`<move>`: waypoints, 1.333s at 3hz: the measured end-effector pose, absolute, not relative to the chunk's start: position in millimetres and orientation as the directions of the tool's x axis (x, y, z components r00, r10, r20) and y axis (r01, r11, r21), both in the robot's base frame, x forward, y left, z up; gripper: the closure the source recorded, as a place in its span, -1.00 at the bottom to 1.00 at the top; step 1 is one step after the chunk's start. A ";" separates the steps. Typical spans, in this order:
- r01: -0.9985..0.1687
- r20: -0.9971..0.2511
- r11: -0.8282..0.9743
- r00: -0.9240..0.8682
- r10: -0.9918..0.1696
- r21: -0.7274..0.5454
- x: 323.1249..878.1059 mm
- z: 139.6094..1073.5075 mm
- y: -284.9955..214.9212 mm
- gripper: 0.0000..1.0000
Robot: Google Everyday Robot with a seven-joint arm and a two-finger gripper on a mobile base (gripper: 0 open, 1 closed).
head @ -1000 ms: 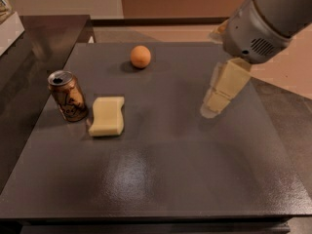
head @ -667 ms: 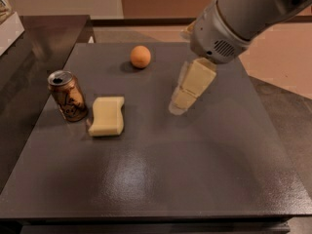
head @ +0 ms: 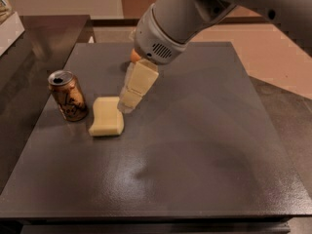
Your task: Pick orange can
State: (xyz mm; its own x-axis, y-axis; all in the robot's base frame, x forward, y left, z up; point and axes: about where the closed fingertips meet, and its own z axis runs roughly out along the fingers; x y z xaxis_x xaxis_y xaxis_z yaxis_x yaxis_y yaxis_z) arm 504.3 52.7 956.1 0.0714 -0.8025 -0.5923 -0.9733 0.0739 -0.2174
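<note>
A dark grey table (head: 209, 150) is seen from above and in front. 1 robot arm (head: 175, 18) reaches in from the upper right. Its grey wrist ends in a cream-coloured gripper (head: 126, 106) that slants down and to the left. The gripper's tip hangs over the table, in this view at the upper right corner of a pale yellow sponge (head: 107, 117), and I cannot make out whether it touches the sponge. From this side I cannot tell whether the gripper is parted or closed, and I see nothing in its grasp.

The orange can (head: 68, 95) stands upright near the left edge of the table. It is copper-brown with dark markings and a silver top rim. It sits just to the left of the sponge, so the sponge lies between the can and the gripper. 1 round orange fruit (head: 135, 56) peeks out behind the wrist, mostly hidden.

By my reading, the step in hand is the approach, and the can is not yet grasped. The next move calls for carrying the gripper left, past the sponge, and lining it up with the can's body before closing around it. The sponge leaves little room on the can's right side. A low sideways sweep could shove the sponge into the can and tip it, so coming in from above or from the front looks safer.
</note>
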 end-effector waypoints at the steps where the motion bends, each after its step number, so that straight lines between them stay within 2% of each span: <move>1: -0.980 -0.608 0.022 0.104 -0.787 -0.197 505.9 946.2 97.8 -1.00; 4: -0.988 -0.618 -0.014 0.106 -0.779 -0.152 521.0 917.7 166.0 -1.00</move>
